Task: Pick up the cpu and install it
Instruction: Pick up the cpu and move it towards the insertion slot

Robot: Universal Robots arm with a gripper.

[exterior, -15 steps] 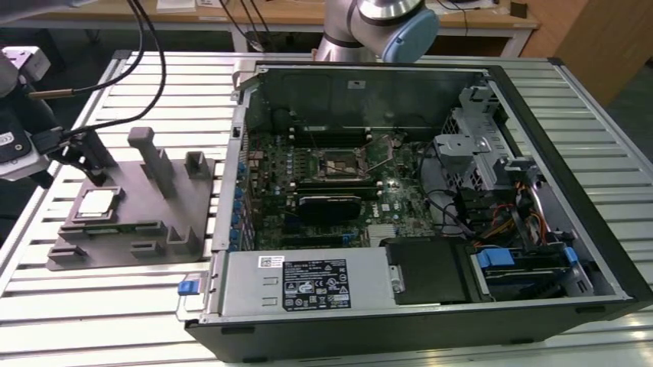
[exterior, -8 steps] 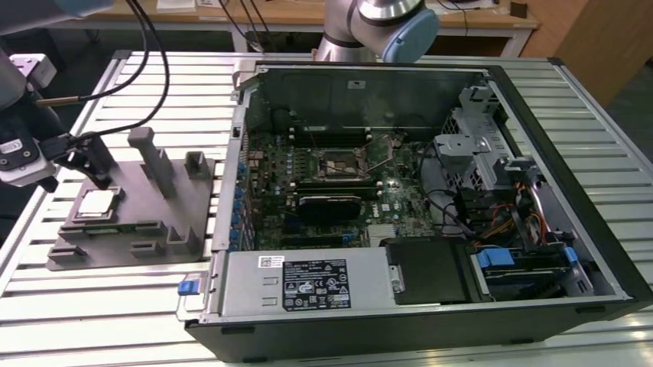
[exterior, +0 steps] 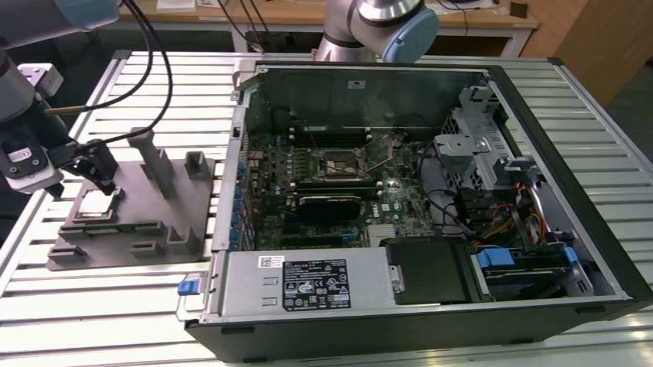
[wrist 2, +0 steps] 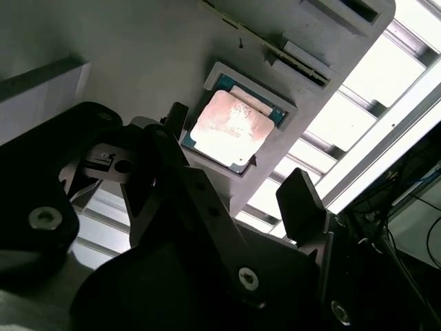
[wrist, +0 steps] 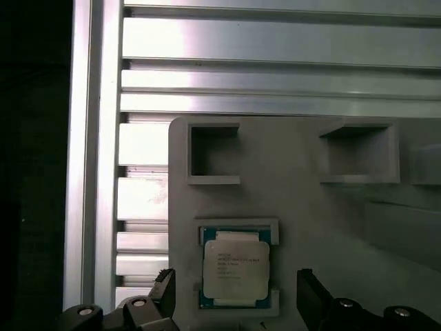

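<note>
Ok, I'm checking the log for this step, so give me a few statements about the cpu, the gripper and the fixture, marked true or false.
1. The cpu lies in a recess of the grey fixture. True.
2. The gripper is shut on the cpu. False: its fingers stand open, one on each side of the cpu.
3. The cpu sits in the motherboard socket. False: it lies in the fixture, outside the computer case.
4. The computer case lies open, to the exterior view's right of the fixture. True.
</note>
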